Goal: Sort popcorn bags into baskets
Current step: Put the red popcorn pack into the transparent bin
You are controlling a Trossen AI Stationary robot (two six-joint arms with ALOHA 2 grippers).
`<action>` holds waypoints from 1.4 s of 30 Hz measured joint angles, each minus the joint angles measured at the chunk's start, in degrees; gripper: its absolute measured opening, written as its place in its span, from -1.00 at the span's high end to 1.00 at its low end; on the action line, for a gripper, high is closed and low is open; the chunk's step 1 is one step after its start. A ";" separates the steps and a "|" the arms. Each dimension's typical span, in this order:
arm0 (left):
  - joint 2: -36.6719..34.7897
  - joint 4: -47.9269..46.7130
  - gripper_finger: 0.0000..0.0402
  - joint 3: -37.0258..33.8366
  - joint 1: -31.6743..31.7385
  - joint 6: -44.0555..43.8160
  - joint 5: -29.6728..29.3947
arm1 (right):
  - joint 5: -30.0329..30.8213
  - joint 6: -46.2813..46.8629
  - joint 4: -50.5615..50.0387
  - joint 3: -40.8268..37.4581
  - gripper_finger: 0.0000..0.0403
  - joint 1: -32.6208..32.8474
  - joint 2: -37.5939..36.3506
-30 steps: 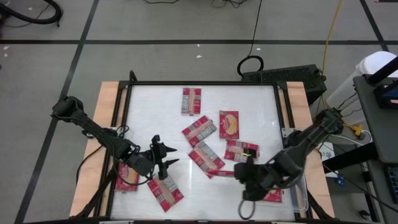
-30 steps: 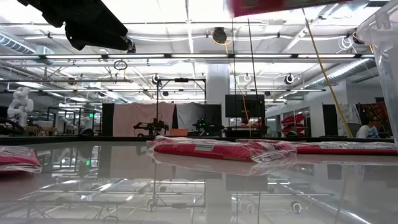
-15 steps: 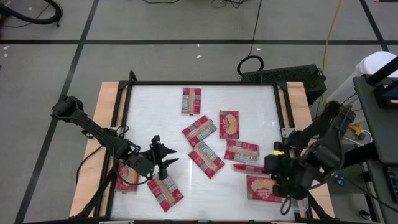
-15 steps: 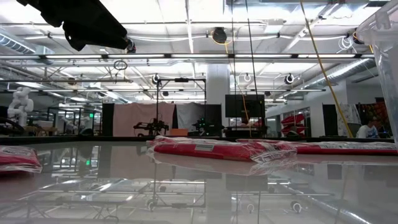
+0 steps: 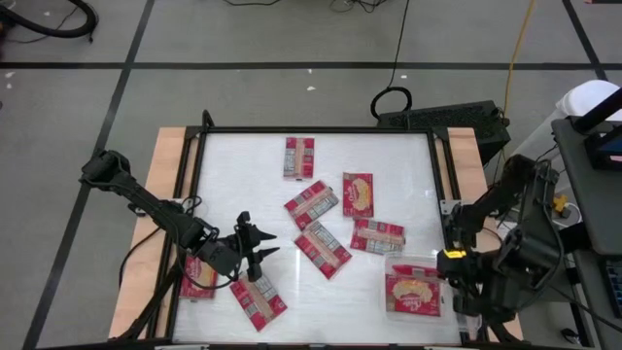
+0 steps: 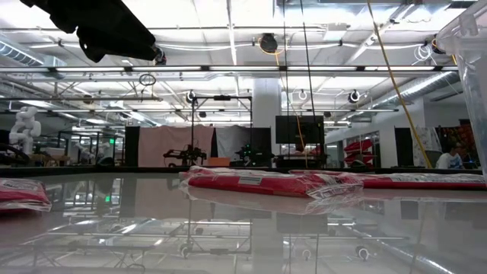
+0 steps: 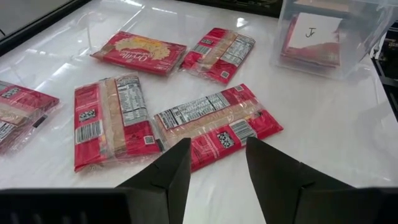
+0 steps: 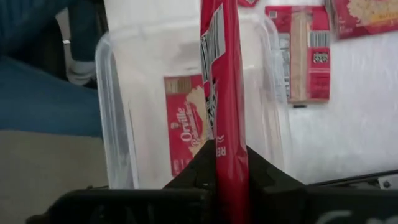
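Popcorn bag hangs pinched edge-on in the right gripper above the clear basket, lower right; left gripper spread.

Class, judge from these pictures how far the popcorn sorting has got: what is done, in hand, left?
Done: one popcorn bag lies in the clear bin. In hand: the right gripper is shut on a packet held edge-on over the bin. Left: seven loose bags on the table; the left gripper hovers open above them.

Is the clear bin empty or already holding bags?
Not empty. The clear bin holds at least one popcorn bag lying flat on its floor; the right gripper holds another bag edge-on above it.
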 joint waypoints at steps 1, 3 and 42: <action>0.00 0.00 0.22 0.00 0.00 0.02 0.01 | 0.00 0.60 -0.06 -0.59 0.93 0.39 0.11; 0.00 0.00 0.22 0.00 0.00 0.02 0.04 | 0.01 1.95 -0.15 -1.89 0.93 0.83 0.18; 0.00 0.11 0.22 0.00 0.02 0.76 0.03 | -6.47 2.56 32.27 -32.38 0.51 1.52 0.17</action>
